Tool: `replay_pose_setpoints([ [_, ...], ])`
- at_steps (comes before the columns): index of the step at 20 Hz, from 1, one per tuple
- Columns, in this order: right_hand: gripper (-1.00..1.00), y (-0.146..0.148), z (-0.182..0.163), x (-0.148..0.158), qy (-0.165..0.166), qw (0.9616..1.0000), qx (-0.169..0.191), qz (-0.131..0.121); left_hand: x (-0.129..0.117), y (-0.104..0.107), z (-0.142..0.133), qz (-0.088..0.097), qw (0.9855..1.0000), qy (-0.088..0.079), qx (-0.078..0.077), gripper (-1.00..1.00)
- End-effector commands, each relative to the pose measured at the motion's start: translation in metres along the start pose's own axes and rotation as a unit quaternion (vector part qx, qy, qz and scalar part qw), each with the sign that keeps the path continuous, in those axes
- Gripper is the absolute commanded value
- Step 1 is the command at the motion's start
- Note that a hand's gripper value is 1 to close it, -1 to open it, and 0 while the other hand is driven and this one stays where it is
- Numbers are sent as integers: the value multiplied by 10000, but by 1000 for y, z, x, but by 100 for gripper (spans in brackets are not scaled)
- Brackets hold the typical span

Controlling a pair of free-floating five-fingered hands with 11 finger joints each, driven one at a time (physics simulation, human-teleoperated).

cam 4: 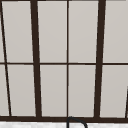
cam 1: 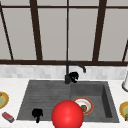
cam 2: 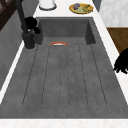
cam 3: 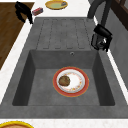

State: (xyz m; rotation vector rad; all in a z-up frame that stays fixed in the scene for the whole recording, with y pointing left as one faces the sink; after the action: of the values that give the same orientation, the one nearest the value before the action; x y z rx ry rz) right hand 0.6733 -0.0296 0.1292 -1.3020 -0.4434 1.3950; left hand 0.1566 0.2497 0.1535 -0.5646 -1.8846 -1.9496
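The faucet (cam 1: 68, 75) is taken as the landmark: its dark base is seated on the back rim of the grey sink (cam 1: 45, 95), at the line between drainboard and basin, so the spout can be reached from either side. The right hand (cam 1: 74, 76) is seen just beside the base on the basin side, touching or nearly touching it; in the right side view the hand (cam 3: 101, 37) is pressed up against the base with fingers curled downward, but a real grip cannot be confirmed, so closed-on-faucet versus merely curled next to it cannot be told. The left hand (cam 1: 37, 114) is hung in the air well in front of the faucet and to its left, over the front edge of the drainboard, fingers drooping loosely, nothing held; it is parked, not working. A red-rimmed plate (cam 3: 71, 81) carrying a brown lump of food (cam 3: 64, 80) is laid flat on the basin floor, in front of the faucet and slightly right, roughly under the spout's reach. A red ball (cam 1: 67, 115) is seen in the front view, in front of the faucet at the near rim, partly covering the plate. A pinkish sponge (cam 1: 8, 117) and a yellow plate (cam 1: 3, 99) are set on the counter far left of the faucet, another yellow plate (cam 1: 124, 110) far right
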Motion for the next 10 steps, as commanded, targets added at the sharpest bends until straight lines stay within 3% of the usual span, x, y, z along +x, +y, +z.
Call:
replay_pose_setpoints([
  [1,100,-13,5,29,0,10000,2,0,0,0,0,0,10000,0,0,0],
  [10,100,-7,1,31,-21,9997,-206,-97,0,0,0,0,10000,0,0,0],
])
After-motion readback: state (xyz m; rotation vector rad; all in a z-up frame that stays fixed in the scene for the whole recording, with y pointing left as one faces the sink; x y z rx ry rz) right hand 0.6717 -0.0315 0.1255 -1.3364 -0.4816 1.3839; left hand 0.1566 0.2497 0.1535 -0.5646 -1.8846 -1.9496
